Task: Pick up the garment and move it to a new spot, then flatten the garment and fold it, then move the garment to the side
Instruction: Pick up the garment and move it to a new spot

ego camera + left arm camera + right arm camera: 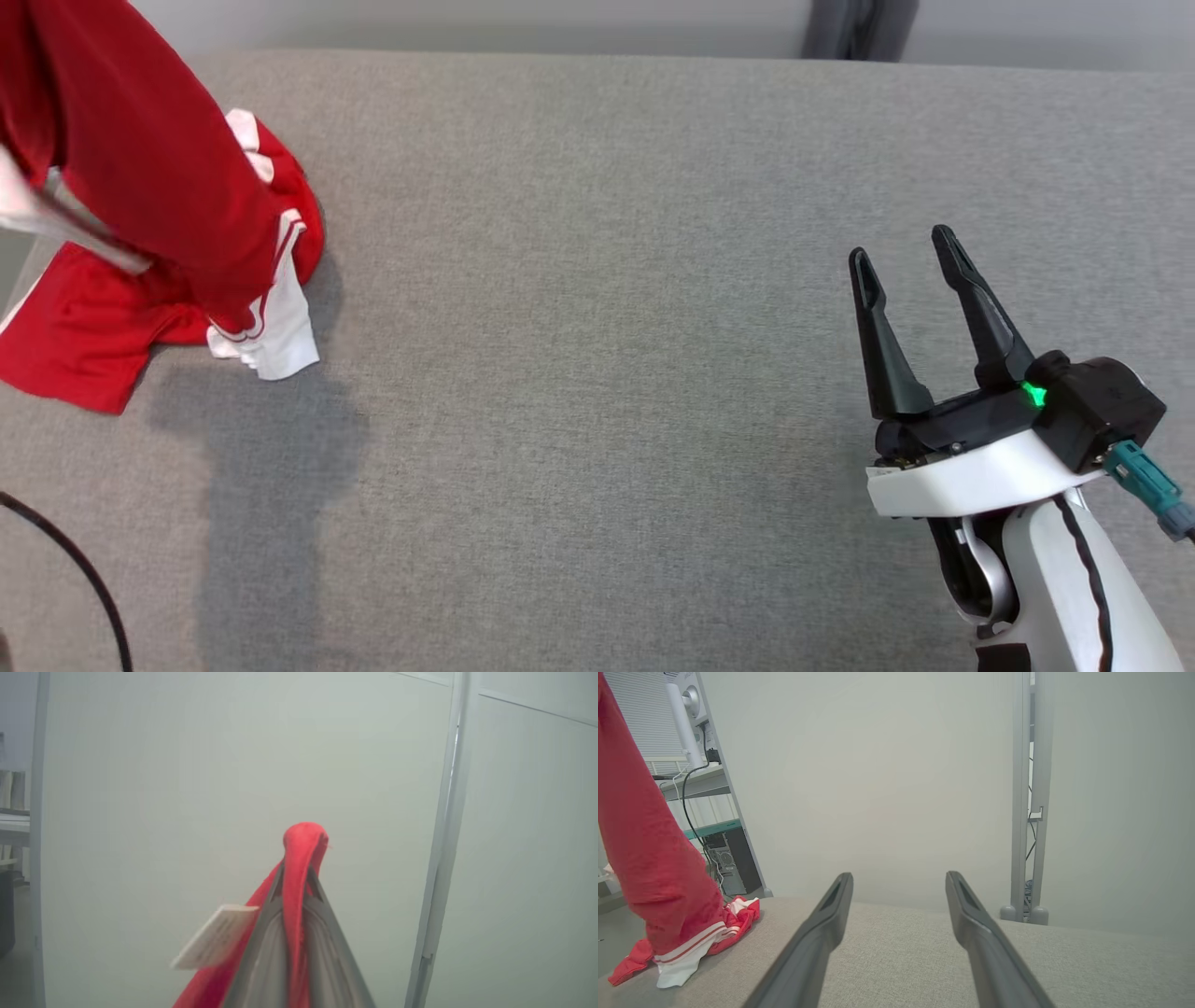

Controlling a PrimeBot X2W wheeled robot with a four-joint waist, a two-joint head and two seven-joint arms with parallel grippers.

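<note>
A red garment with white trim hangs in a long fold at the far left, its lower part still resting on the grey table. In the left wrist view my left gripper is shut on a pinch of the red garment, and a white label dangles beside the fingers. My right gripper stands open above the table's right side, far from the cloth. From the right wrist view the garment drapes down at the left, with my right gripper wide apart and nothing between the fingers.
The table's left edge lies under the garment, and a black cable curves at the lower left. Beyond the table stand a pale wall, a metal post and shelving with equipment.
</note>
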